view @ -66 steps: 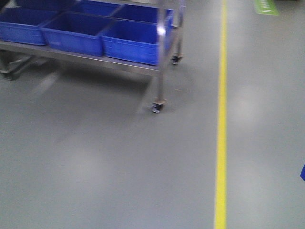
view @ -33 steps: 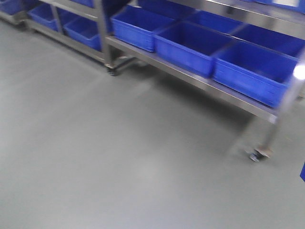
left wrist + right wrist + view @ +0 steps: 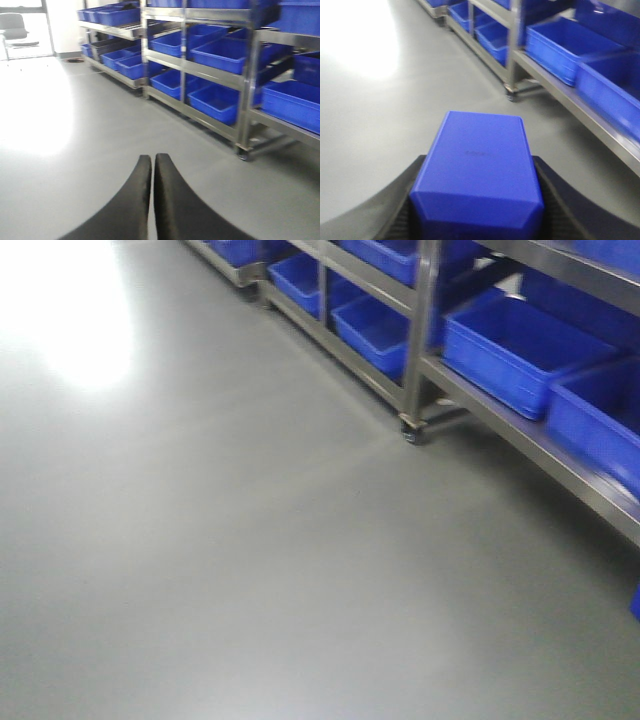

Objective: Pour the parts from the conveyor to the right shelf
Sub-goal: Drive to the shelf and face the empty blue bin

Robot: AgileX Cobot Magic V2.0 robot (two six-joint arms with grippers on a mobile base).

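Note:
My right gripper point(image 3: 477, 200) is shut on a small blue plastic box point(image 3: 477, 165), held above the grey floor; I see its flat closed face, and its contents are hidden. A blue corner point(image 3: 635, 602) shows at the right edge of the front view. My left gripper point(image 3: 152, 165) is shut and empty, its two black fingers pressed together over bare floor. Steel shelving point(image 3: 415, 335) with large blue bins point(image 3: 515, 345) runs along the right in the front view, and also shows in the left wrist view point(image 3: 245, 90) and the right wrist view point(image 3: 512, 45). No conveyor is in view.
The shelf units stand on castor wheels point(image 3: 411, 431). Grey floor point(image 3: 220, 540) spreads to the left, with a bright glare patch point(image 3: 70, 310) at the far left. A grey chair point(image 3: 15, 30) stands far back in the left wrist view.
The front view has swung fast: the yellow floor line has left the frame and the shelves with blue bins have slid from the top left across to the right side.

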